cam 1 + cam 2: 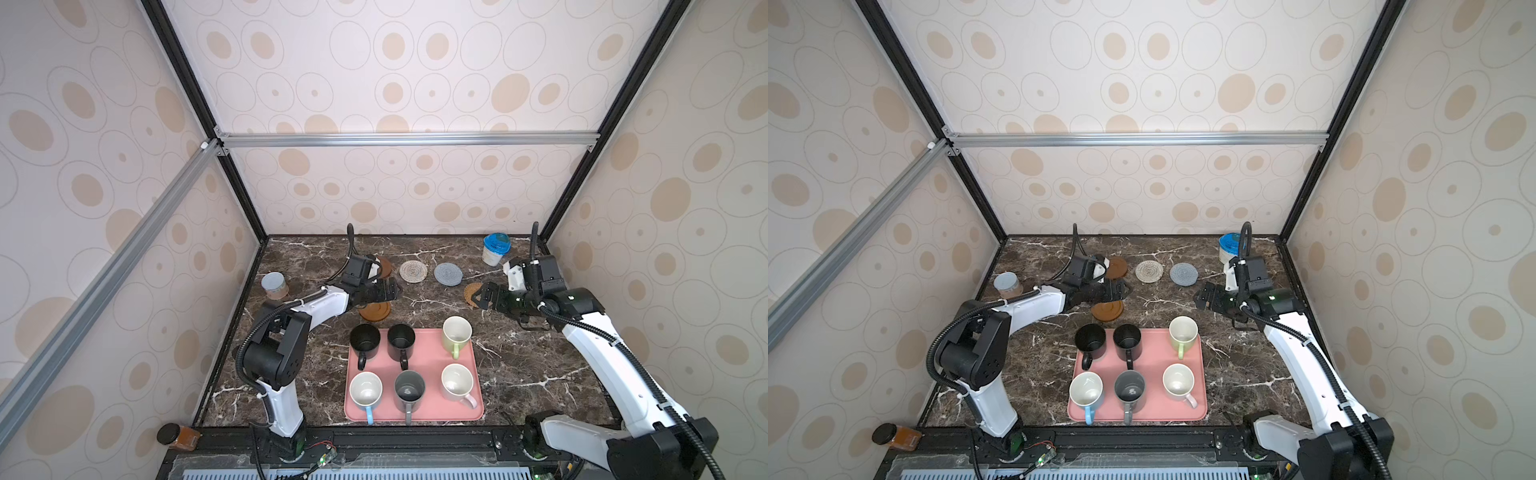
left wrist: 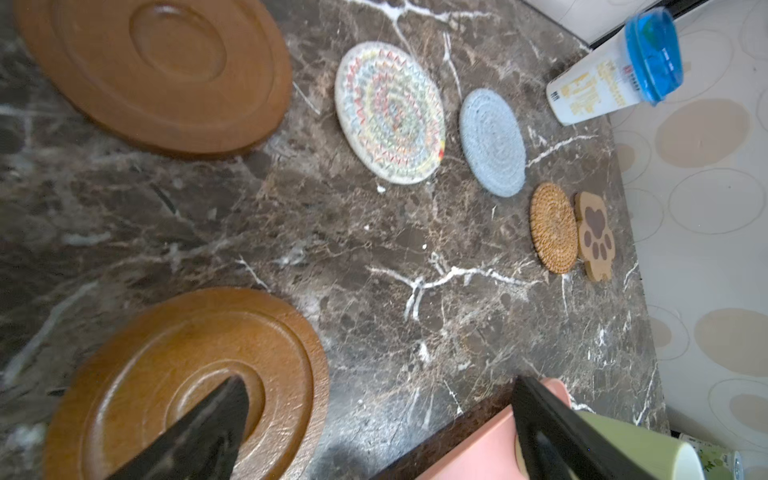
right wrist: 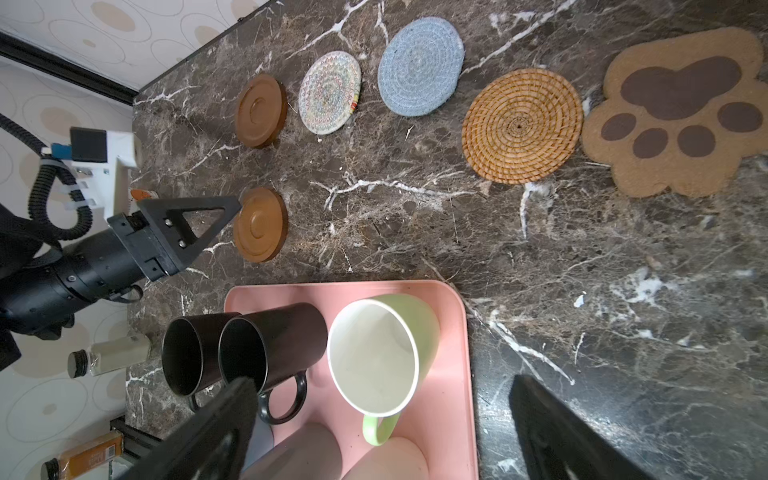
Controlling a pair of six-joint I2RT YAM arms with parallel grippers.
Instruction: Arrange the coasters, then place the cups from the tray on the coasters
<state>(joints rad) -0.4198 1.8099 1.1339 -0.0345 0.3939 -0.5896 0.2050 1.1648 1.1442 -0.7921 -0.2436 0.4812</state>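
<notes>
Five coasters lie in a row at the back: a brown disc (image 1: 385,267), a whitish woven one (image 1: 413,271), a grey-blue one (image 1: 448,274), a tan rattan round (image 1: 471,294) and a paw-shaped one (image 3: 681,112). A second brown disc (image 1: 375,311) lies nearer the pink tray (image 1: 415,409). On the tray stand several cups, among them two black (image 1: 365,340), a light green (image 1: 456,332) and a dark grey (image 1: 409,390). My left gripper (image 1: 386,290) hovers open above the nearer disc (image 2: 187,374). My right gripper (image 1: 484,297) hangs open and empty over the rattan round.
A blue-lidded white tub (image 1: 495,248) stands at the back right. A grey-lidded jar (image 1: 274,284) stands at the left edge of the marble table. A dark-capped jar (image 1: 178,436) lies outside the front left corner. Patterned walls close three sides.
</notes>
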